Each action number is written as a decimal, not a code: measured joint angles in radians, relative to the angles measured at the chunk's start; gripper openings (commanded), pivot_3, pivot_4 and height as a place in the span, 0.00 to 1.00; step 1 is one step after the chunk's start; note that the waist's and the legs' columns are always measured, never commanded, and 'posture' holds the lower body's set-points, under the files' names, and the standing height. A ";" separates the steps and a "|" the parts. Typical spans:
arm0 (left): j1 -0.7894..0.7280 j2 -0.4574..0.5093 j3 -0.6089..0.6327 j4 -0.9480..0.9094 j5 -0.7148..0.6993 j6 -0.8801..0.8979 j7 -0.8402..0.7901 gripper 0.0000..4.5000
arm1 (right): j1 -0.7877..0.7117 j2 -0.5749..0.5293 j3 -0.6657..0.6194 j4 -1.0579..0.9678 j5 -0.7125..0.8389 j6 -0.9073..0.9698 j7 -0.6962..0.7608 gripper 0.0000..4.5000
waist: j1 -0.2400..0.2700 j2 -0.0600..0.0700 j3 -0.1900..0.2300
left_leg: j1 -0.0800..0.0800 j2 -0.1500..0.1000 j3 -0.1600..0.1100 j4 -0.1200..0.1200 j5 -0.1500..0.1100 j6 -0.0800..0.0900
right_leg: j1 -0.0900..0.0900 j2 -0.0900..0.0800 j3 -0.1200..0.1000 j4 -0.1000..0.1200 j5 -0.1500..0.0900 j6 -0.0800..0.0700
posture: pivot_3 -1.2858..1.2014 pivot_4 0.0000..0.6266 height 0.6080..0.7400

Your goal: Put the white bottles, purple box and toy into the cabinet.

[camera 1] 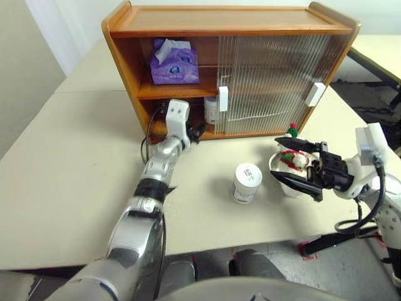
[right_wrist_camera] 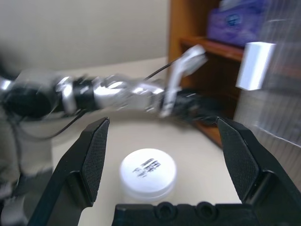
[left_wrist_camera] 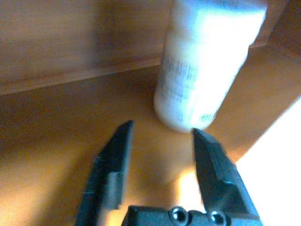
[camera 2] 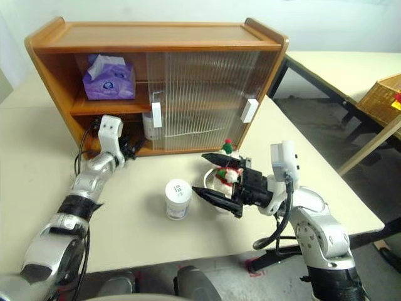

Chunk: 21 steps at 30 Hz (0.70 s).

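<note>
The left gripper [left_wrist_camera: 160,141] sits at the open lower-left compartment of the honey-coloured wooden cabinet [camera 1: 232,19], its jaws spread and empty; a squat white bottle with pale blue print [left_wrist_camera: 207,61] stands on the cabinet floor just beyond its fingertips. The soft lavender tissue box [camera 1: 174,61] rests on the shelf above it. The right gripper [right_wrist_camera: 162,141] hovers with jaws wide apart, holding nothing; the second white bottle [camera 1: 246,182] stands on the table just ahead of it, and the white plush snowman toy [camera 2: 227,176] is just beside it
</note>
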 measured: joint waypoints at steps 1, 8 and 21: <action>0.032 0.012 -0.004 -0.054 -0.002 0.024 -0.011 0.91 | -0.002 0.001 -0.007 0.000 0.006 0.007 -0.010 1.00 | 0.000 0.000 0.000 | -0.001 0.000 0.000 0.000 0.000 0.000 | -0.001 0.000 0.000 0.000 -0.001 0.000 | 0.45 0.00 1.00; 0.263 0.162 -0.044 -0.386 -0.080 0.067 -0.221 1.00 | -0.004 0.017 -0.030 0.013 0.043 0.036 -0.021 1.00 | 0.006 0.001 -0.001 | -0.007 0.002 -0.006 0.000 -0.003 -0.004 | -0.008 -0.001 0.000 0.000 0.002 -0.009 | 0.45 0.00 1.00; 0.324 0.265 -0.199 -0.443 -0.165 -0.010 -0.585 1.00 | 0.025 0.011 -0.045 0.108 -0.002 -0.032 0.108 1.00 | 0.018 0.005 -0.003 | -0.008 0.009 -0.019 0.001 -0.008 0.001 | -0.009 -0.001 -0.001 0.005 0.001 -0.018 | 0.45 0.00 1.00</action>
